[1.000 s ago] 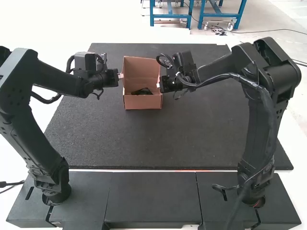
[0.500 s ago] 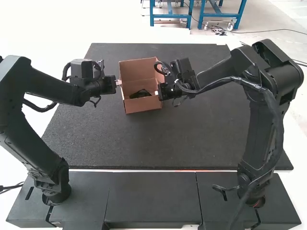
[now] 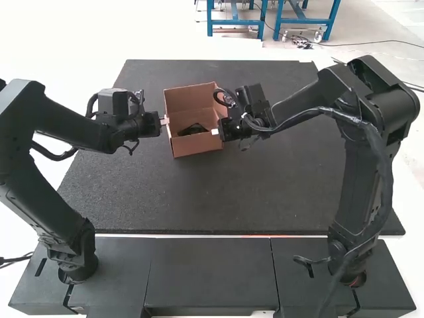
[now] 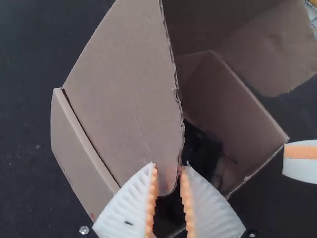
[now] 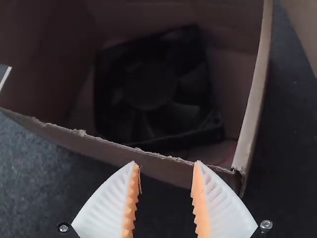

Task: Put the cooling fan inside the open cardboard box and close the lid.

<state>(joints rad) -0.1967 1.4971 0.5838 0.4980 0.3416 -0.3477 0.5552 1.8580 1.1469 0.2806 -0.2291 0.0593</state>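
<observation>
Box: the cardboard box [image 3: 194,122] stood on the black mat [image 3: 265,179], nearer to the far edge and a bit left of the middle, top open.
Fan: the black fan [image 5: 153,94] lay flat on the box bottom, between the walls, w/ no gripper on it.
Left gripper: the left gripper [image 4: 168,174] was at the box side facing the left arm, the lower edge of the side flap [image 4: 124,99] between its pads, but it was opening and letting go of the flap.
Flap position: the flap stood up and leaned a little over the opening, not down on it. A 2nd flap [image 3: 192,96] at the far side was raised too.
Right gripper: the right gripper [image 5: 164,168] was at the opposite side, close to the near right corner of the box, fingers spread and nothing between them. If the tips touched the wall, I could not tell.
Done: step 1 looked finished, as the fan was already in the box.
Left to do: closing only. Approx. half of the task, in my judgement.
Next: prob. fold the side flap down across the opening, then the other flaps, while the right gripper steadies the box.
Risk: the box seemed light and could slide on the mat if pushed from 1 side only.
</observation>
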